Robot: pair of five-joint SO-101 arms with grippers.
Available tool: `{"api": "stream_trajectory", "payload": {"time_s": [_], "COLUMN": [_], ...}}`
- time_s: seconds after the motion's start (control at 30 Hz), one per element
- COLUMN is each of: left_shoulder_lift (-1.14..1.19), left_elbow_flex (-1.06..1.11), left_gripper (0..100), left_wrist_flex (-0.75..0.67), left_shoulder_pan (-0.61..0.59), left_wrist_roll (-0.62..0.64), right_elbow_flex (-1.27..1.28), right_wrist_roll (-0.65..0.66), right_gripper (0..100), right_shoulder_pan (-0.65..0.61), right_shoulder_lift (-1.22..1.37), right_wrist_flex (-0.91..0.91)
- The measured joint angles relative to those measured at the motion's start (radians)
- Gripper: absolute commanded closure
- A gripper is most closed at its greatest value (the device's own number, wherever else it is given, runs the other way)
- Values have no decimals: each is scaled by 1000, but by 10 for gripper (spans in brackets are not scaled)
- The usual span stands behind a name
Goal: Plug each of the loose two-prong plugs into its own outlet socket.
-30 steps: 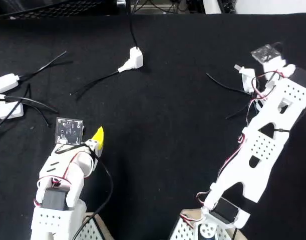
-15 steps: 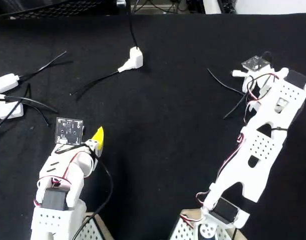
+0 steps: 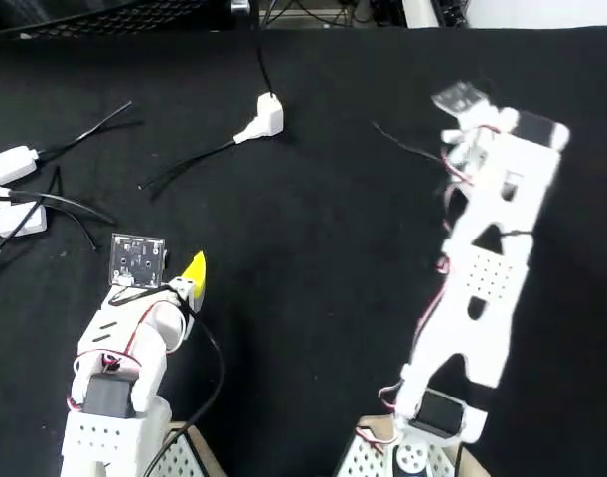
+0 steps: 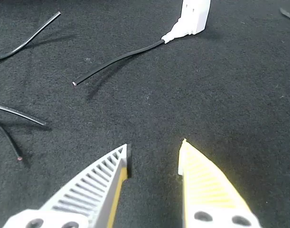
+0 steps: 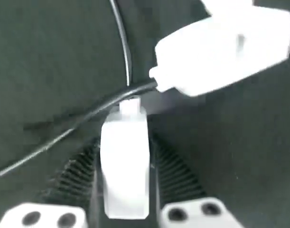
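Note:
My right gripper (image 5: 125,156) is shut on a small white two-prong plug (image 5: 125,161) whose thin black wire (image 5: 122,42) runs away from its tip. Close beyond it is a second white plug body (image 5: 225,45) with its own black wire; I cannot tell whether it touches the held one. From above, the right gripper (image 3: 462,139) hangs over the far right of the black table. My left gripper (image 4: 154,146) stands open over bare cloth, seen from above as the left gripper (image 3: 176,273) near the front left. A white plug and socket pair (image 3: 263,117), (image 4: 194,14) lies at the far middle.
Several loose white plugs (image 3: 13,164) with black wires lie at the left edge of the table (image 3: 313,258). A loose wire end (image 4: 73,83) trails from the far white pair. A black cord (image 3: 261,60) runs from that pair off the back edge.
The right arm has swung left and slightly farther back, carrying the white plug; its black wire trailed left with it. The left arm has not moved.

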Motion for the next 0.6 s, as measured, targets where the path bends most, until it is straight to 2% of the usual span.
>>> {"api": "stream_trajectory", "payload": {"time_s": [0.33, 0.6], "left_shoulder_lift": [0, 0], "left_elbow_flex": [0, 0], "left_gripper": [815, 815], "left_wrist_flex": [0, 0], "left_shoulder_pan": [0, 0], "left_wrist_roll": [0, 0], "right_elbow_flex": [9, 319], "right_wrist_roll": [-253, -334], "right_gripper": [987, 987], "right_shoulder_pan": [-213, -353], "right_shoulder_lift": [-149, -315], "right_wrist_flex": [3, 2]}}
